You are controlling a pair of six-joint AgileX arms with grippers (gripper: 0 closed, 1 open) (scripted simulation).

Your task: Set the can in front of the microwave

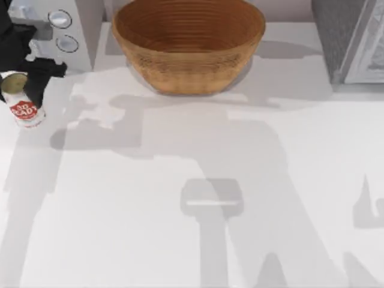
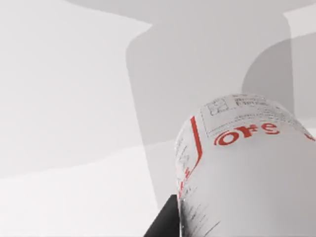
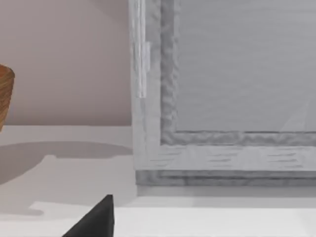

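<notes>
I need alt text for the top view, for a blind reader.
The left gripper holds the can at the table's left edge, in front of the microwave. A woven basket stands at the back centre.

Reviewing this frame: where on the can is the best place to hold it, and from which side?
Across the round side wall near the top of the can, coming from above and behind, as the left gripper does: it stands upright, so the curved wall gives two opposite faces. The microwave stands just behind.
</notes>
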